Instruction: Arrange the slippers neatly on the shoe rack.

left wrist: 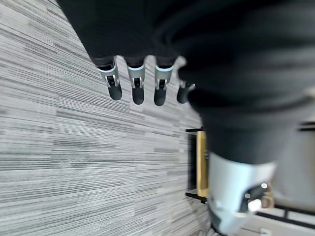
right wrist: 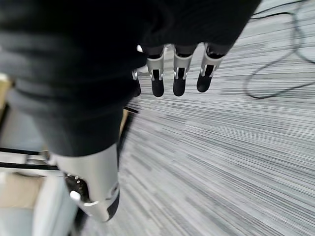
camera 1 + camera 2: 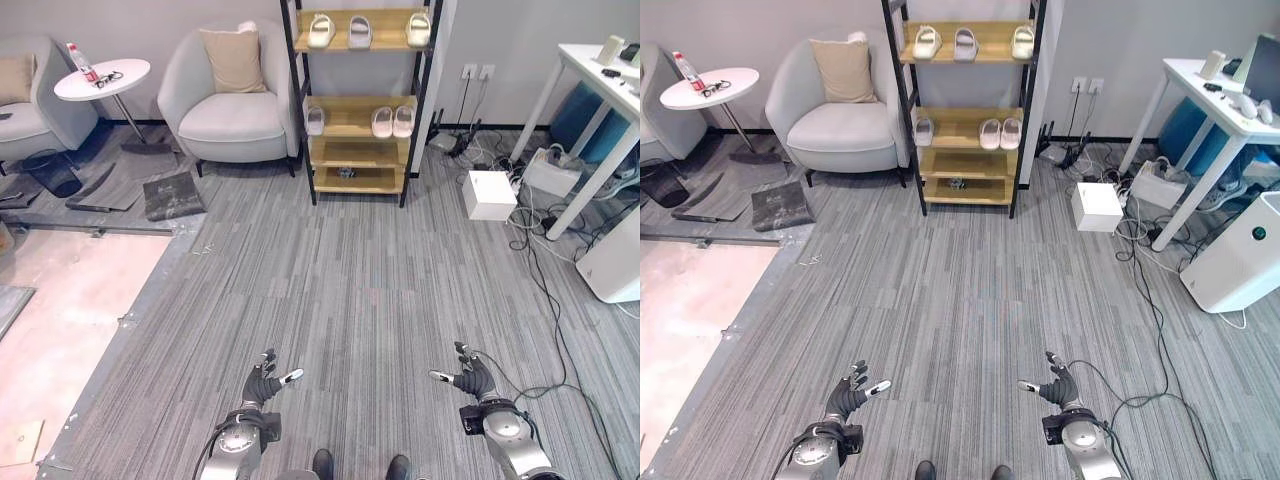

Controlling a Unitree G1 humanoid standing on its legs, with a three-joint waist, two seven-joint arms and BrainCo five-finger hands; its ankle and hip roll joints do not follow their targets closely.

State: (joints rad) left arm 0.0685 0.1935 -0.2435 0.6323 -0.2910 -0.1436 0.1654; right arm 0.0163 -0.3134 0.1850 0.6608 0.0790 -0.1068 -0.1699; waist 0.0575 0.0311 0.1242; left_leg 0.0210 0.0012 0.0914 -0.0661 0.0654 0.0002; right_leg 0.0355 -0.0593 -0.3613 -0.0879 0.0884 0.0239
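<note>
Slippers [image 3: 392,121] sit on the shoe rack [image 3: 361,150] across the carpet; left hand [image 3: 262,383] and right hand [image 3: 472,379] hover low, fingers released, holding nothing.

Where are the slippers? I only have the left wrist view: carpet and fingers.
Observer: On the shoe rack by the far wall. Three slippers sit on its top shelf.
Operator: Any others?
Observer: Three on the second shelf: a pair side by side at the right, a single slipper at the left.
Operator: Right hand holding anything?
Observer: No. The right hand is open and empty over the carpet, as is the left hand.
</note>
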